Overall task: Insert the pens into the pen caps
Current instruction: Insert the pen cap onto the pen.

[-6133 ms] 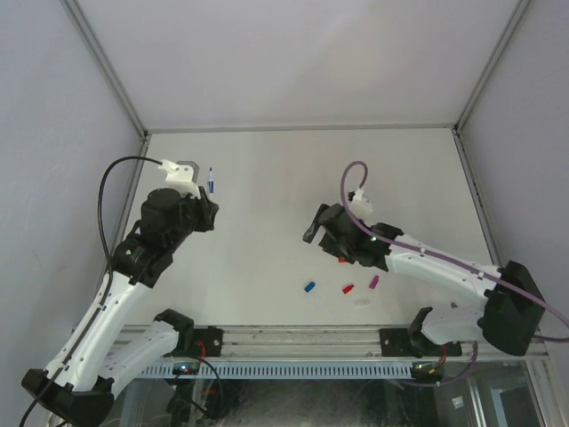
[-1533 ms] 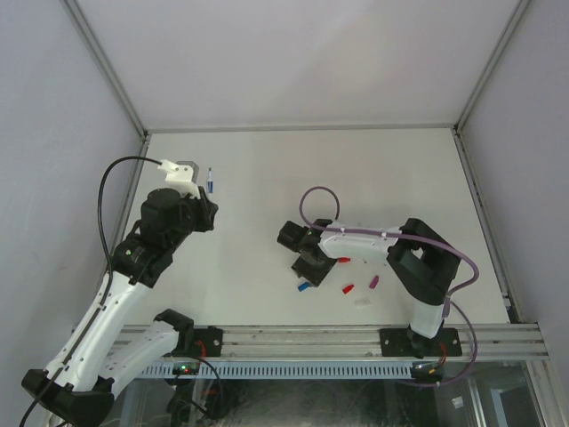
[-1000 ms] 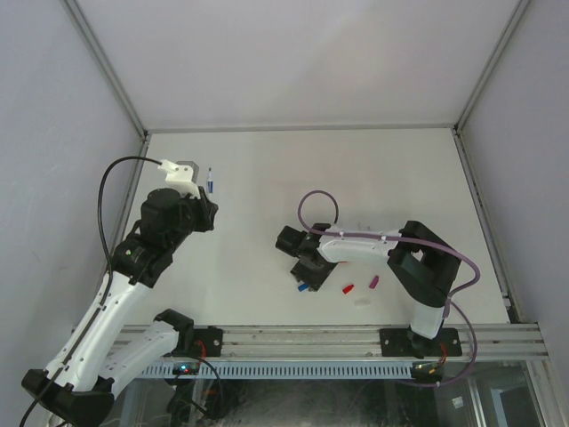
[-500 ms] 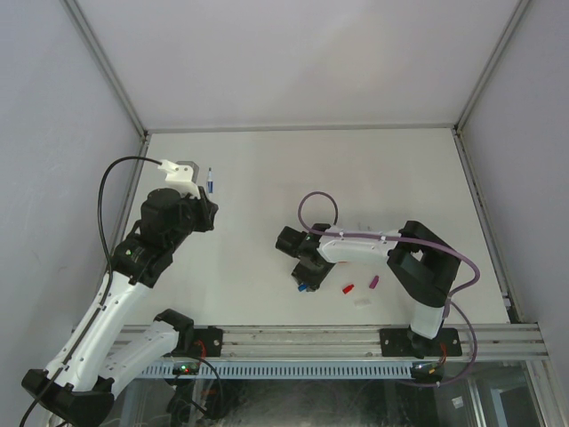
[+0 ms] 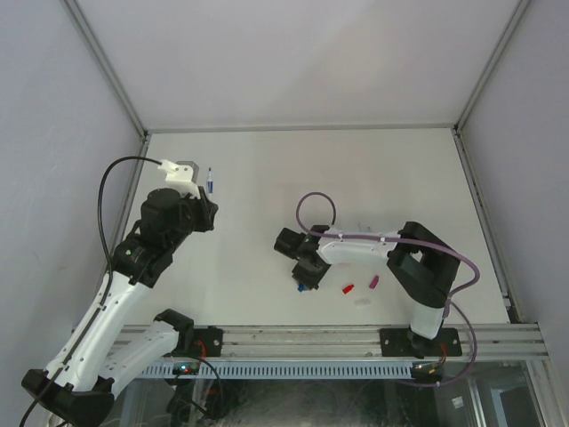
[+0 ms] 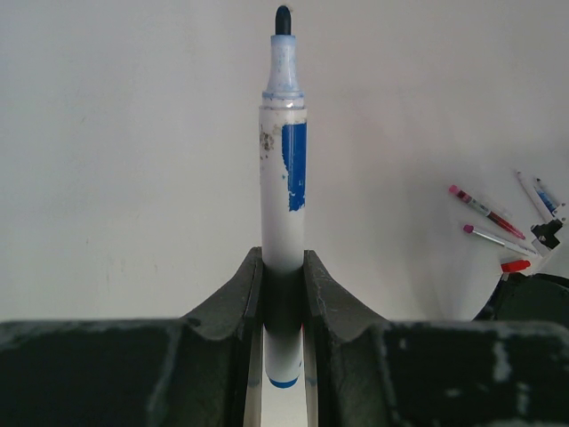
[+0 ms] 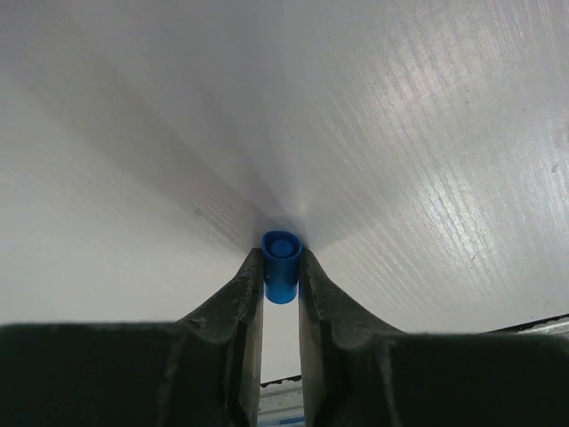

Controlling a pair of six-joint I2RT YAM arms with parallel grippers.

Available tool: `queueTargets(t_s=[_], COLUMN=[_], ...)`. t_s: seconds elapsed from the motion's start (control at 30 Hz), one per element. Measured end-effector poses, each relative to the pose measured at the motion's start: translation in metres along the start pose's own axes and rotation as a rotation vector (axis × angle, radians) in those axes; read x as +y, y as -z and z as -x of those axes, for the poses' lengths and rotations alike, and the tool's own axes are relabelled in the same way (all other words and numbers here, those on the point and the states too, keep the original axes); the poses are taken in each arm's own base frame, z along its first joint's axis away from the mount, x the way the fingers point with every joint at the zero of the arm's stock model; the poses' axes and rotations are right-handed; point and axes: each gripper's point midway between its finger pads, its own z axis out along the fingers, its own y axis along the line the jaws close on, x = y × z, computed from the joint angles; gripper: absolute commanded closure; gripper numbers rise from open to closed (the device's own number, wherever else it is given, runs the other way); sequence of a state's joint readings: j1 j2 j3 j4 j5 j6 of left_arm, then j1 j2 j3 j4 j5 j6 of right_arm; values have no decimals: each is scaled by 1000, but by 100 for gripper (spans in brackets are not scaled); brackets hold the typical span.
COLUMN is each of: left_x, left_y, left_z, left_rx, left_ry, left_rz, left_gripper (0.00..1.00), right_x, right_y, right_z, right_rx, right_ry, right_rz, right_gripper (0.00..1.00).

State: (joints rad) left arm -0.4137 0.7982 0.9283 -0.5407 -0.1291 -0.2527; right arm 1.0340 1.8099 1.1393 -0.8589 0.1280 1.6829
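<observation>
When set against the view from a second earlier, shows the right gripper (image 7: 281, 263) drawn in from well apart to clamped on the blue cap (image 7: 282, 279), both fingers (image 7: 249, 298) pressed to its sides. Finds that cap on the table (image 7: 427, 160), near the red cap (image 5: 348, 288) and to its left in the overhead view, about the same spot as six seconds back. Leaves the red cap itself and the magenta cap (image 5: 373, 282), just to its right, unmoved through every earlier view. Marks a large change in the right arm (image 5: 356, 243) over those six seconds: then stretched in from the right with its wrist beyond the red cap, now folded at a raised elbow and reaching leftward past the red cap, wrist low over the blue cap.

Keeps the left gripper (image 6: 283, 267) clamped on the blue pen (image 6: 283, 169) exactly as before, barrel running straight out between the fingers, dark bare tip pointing away from the wrist. Holds that pen well to the left of the red cap and farther from the arm bases. Catches four more pens (image 6: 487, 213) lying close together at the right edge of the left wrist view; cannot place them against the red cap from there.
</observation>
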Motion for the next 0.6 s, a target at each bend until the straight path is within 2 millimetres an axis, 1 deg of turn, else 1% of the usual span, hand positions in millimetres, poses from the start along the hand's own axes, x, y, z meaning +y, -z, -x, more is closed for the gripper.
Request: queueTargets(t_s=[0.1,0.2,0.27,0.3,0.4,0.47,0.53,0.6], left_x=[0,0,0,0,0,1,1,1], left_y=[0,0,1,1,4,5,8,9], left_z=[0,0,1,1,3,5,6,7], left_rx=[0,-1,-3,-5,-16,-23,-32,-39], left_ry=[0,0,0,0,1,2,3,4], left_rz=[0,0,0,-1,-1,-1,-3,-4], left_gripper=[100,100,100,100,100,100,100,100], right_x=[3,6,10,14,36,51,66,74], right_y=[1,3,12,20,48,63,73,79], right_z=[2,9,14,15,6,-2,-10,-19], right_rx=[-24,-74,-118,-137,-156,-161,-161,-149], right_ry=[18,57,110,151,282,368,439,514], right_rz=[25,63,116,156,309,410,513,623], right_gripper=[100,100,100,100,100,100,100,100])
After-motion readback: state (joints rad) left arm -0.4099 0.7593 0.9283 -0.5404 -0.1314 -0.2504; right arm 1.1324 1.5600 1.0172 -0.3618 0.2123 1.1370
